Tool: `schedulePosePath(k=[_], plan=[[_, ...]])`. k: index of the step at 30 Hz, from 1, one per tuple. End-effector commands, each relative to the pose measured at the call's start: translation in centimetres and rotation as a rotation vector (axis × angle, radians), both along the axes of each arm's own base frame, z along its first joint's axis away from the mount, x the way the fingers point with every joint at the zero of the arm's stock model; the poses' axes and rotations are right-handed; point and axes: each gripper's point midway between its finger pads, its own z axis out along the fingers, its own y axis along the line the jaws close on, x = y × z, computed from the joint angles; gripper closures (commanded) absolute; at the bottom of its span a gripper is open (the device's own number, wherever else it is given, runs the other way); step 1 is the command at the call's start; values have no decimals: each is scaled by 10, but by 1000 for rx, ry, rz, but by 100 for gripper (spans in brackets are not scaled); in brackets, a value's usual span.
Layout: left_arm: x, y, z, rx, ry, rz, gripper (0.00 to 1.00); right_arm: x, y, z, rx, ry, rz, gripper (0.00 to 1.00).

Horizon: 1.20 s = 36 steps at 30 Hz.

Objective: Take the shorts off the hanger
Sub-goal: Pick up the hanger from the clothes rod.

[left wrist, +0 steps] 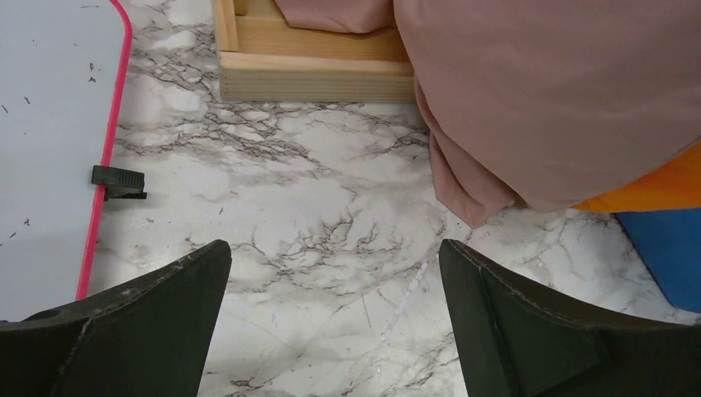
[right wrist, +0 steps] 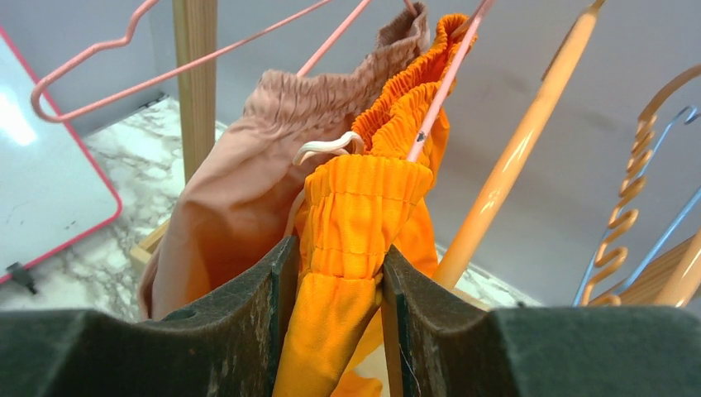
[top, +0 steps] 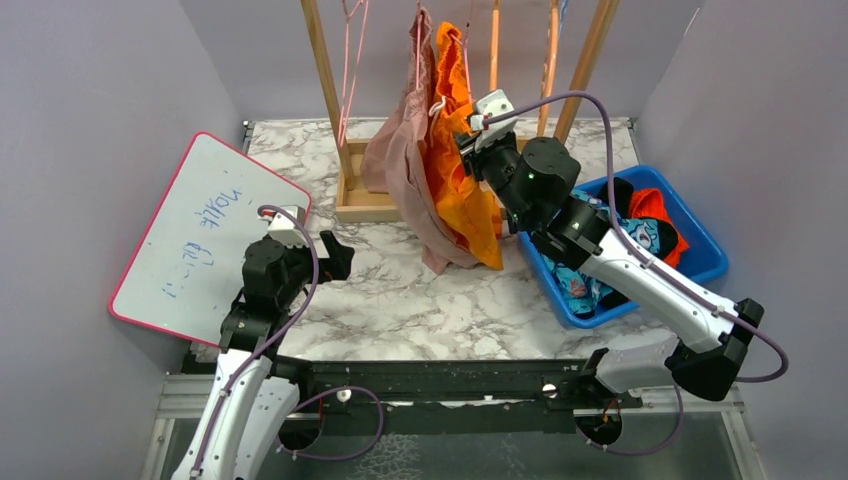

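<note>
Bright orange shorts (top: 462,170) and dusty pink shorts (top: 398,160) hang side by side from pink hangers (right wrist: 99,70) on a wooden rack. My right gripper (right wrist: 335,265) is shut on the waistband of the orange shorts (right wrist: 355,207), just below the hanger wire; it shows in the top view (top: 470,135) pressed against the fabric. The pink shorts (right wrist: 240,182) hang to its left. My left gripper (left wrist: 335,273) is open and empty, well above the marble table, with the hem of the pink shorts (left wrist: 546,91) ahead to its right. Red-orange, dark and blue printed shorts (top: 640,225) lie in the blue bin.
A blue bin (top: 705,245) stands at the right. A whiteboard with a pink rim (top: 200,235) lies at the left. The rack's wooden base (top: 365,200) and posts (top: 325,70) stand at the back. Empty orange and blue hangers (right wrist: 628,198) hang to the right.
</note>
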Motion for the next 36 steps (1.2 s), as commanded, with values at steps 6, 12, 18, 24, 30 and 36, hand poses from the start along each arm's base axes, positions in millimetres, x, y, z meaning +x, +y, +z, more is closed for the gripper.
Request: schedulePosePath(k=[6,12,18,24,30,36], plan=[[3,-1,2,-2,-18,-7,1,-41,1,-40,16,180,156,99],[4,-1,1,-3,-17,-8,1,-75,-9,-61,19,291,252,99],[3,-2,2,-5,-17,-13,1,-108,-28,-41,86,301,320,99],[3,-2,3,-5,-22,-10,1,-116,-77,-26,123,301,169,99],[3,-2,2,-4,-21,-8,1,-143,-118,-11,161,288,142,99],[3,-2,2,-4,-19,-10,1,-180,-128,13,221,257,284,99]])
